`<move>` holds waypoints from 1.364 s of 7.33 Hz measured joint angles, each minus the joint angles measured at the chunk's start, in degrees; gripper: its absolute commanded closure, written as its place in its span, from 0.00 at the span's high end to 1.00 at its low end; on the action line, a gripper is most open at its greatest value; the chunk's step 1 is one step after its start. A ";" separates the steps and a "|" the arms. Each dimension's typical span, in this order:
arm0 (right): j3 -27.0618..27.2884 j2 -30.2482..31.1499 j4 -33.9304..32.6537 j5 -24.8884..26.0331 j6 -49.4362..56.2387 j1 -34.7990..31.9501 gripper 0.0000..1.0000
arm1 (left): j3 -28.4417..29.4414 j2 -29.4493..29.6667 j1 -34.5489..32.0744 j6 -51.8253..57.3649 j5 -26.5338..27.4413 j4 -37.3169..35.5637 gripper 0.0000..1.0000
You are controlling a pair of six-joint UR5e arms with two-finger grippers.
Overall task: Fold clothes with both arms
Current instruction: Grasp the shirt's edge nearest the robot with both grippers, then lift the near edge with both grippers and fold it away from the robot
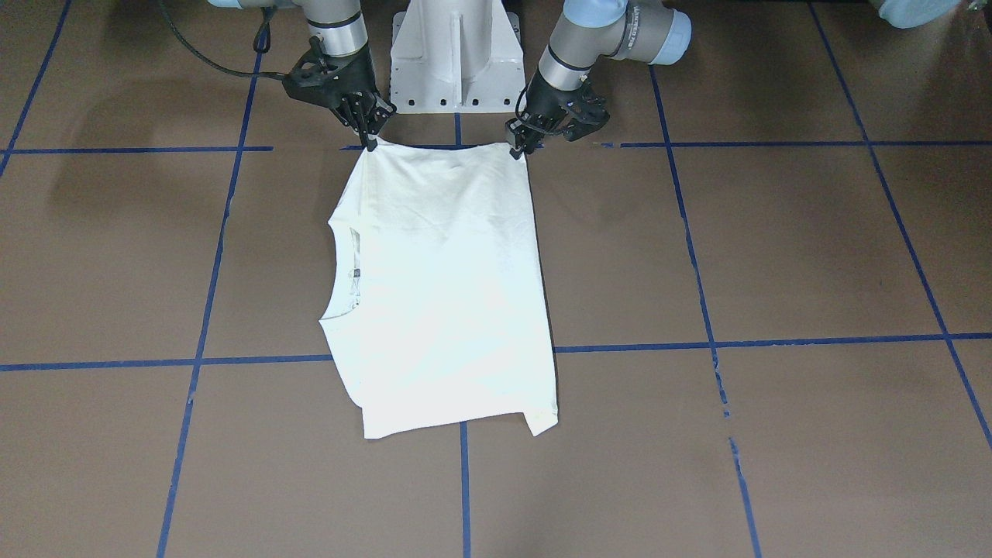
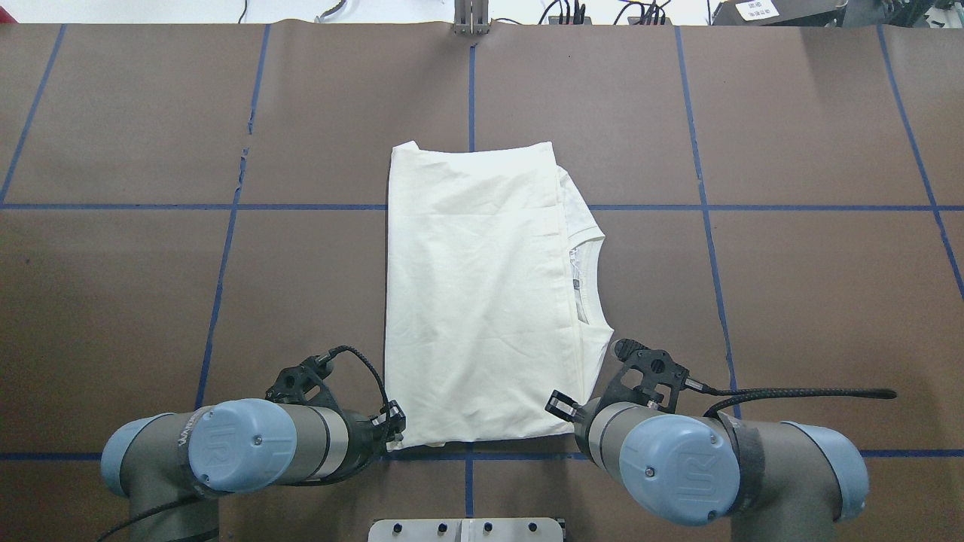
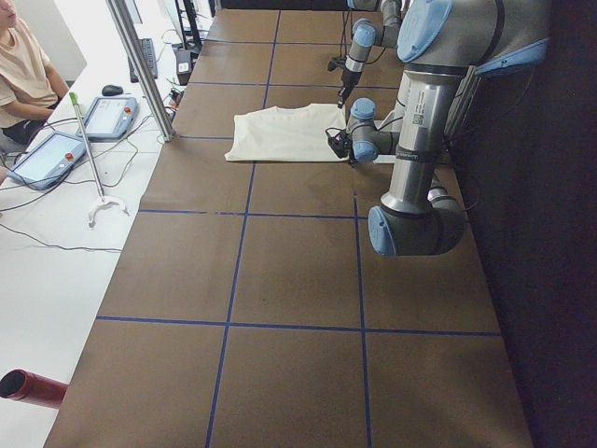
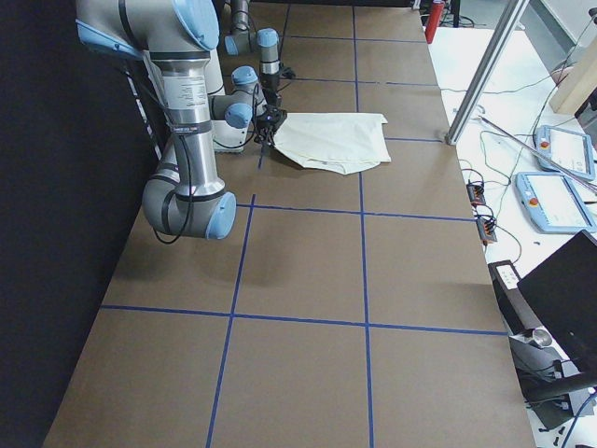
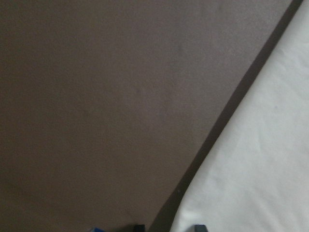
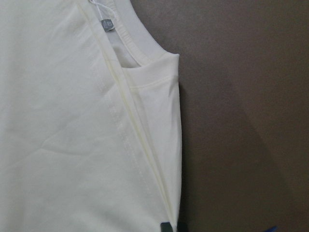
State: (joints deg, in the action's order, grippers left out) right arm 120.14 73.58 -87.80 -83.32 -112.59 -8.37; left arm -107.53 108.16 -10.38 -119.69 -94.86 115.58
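The cream T-shirt (image 1: 449, 279) lies folded flat in the middle of the table, plain side up, its print hidden. Its ribbed neck (image 2: 595, 248) faces my right side. My left gripper (image 1: 517, 149) stands at the shirt's near left corner (image 2: 399, 440). In the left wrist view its fingertips (image 5: 138, 227) stand apart astride the shirt's edge (image 5: 256, 169). My right gripper (image 1: 370, 141) is at the near right corner (image 2: 565, 421). In the right wrist view its fingertips (image 6: 166, 227) are closed on the layered edge of the shirt (image 6: 58, 145).
The white pedestal base (image 1: 453, 54) stands just behind both grippers. Blue tape lines (image 2: 471, 98) grid the brown table. A metal post (image 3: 140, 65), control tablets (image 3: 51, 154) and a seated person (image 3: 19, 65) are off the table's far side.
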 measured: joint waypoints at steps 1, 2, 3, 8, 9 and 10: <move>0.03 -0.08 0.00 0.00 0.00 0.00 0.00 | 0.01 0.04 0.05 0.06 -0.16 0.00 0.00; 0.05 -0.07 0.00 0.00 0.00 0.01 0.00 | -0.19 0.08 0.06 0.18 -0.39 0.00 0.00; 0.07 0.00 0.00 0.02 0.00 0.01 0.00 | -0.56 0.08 0.02 0.37 -0.56 0.00 0.00; 3.45 2.16 0.31 -0.46 -0.25 0.73 0.00 | -8.81 -6.00 -0.62 -0.04 -3.06 0.06 0.00; 4.17 1.97 0.36 -0.56 -0.36 1.48 0.00 | -9.78 -5.91 -0.44 -0.14 -3.11 -0.19 0.00; 5.40 2.00 0.30 -0.59 -0.45 2.17 0.00 | -10.73 -5.26 -0.21 -0.17 -3.15 -1.44 0.00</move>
State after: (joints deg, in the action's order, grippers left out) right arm 125.55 75.58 -87.50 -83.91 -113.04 -6.20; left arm -118.26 102.90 -10.59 -119.86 -98.01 114.14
